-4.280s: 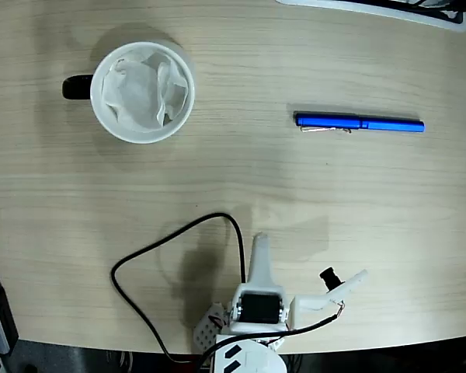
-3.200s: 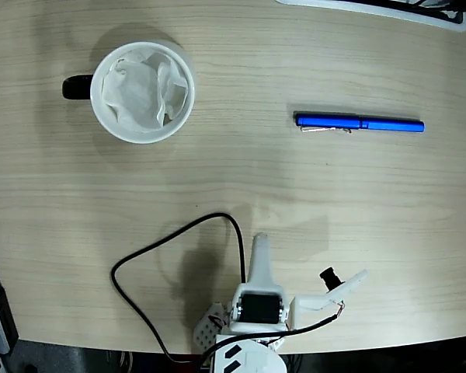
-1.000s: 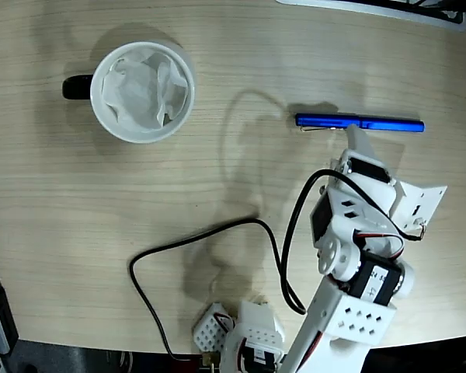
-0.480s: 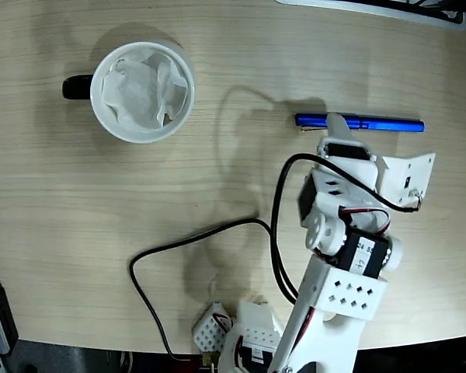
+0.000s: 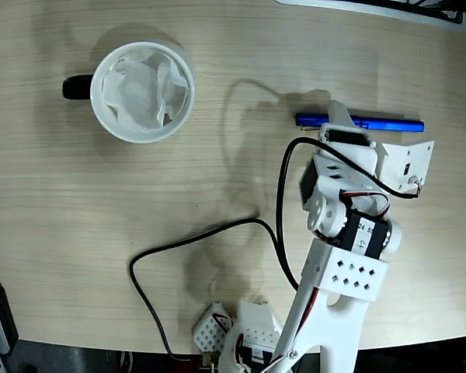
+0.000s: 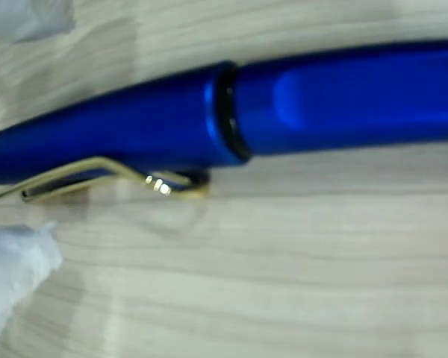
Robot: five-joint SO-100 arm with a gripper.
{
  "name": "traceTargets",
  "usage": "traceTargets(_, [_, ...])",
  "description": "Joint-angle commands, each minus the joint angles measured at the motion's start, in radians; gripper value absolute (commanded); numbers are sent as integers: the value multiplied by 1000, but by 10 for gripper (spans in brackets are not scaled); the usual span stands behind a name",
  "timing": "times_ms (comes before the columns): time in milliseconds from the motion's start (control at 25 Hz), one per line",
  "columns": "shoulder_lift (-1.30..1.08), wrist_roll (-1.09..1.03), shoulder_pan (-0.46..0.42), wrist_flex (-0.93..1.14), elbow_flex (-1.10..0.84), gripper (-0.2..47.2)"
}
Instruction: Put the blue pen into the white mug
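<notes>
Hand [image 5: 339, 116] open astride the pen [image 5: 388, 124] near its cap; closing off-centre could roll it away

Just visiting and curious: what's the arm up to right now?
Gripper over the pen, grip unclear. Pen flat on table. Mug far left, path clear.

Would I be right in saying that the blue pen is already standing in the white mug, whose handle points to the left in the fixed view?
Not quite. The fixed view shows the blue pen lying flat on the table, well right of the white mug, with the gripper over its capped end. The mug holds only crumpled white paper. Its handle does point left.
</notes>
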Motion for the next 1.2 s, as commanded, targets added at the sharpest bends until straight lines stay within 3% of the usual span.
traceTargets(0, [11, -15, 5, -5, -35, 193])
traceTargets(160, [-11, -15, 3, -12, -35, 192])
traceTargets(560, [-49, -15, -2, -43, -34, 129])
traceTargets(920, [-55, -12, -9, -63, -34, 1])
traceTargets(1160, [-46, -11, -11, -63, -32, 1])
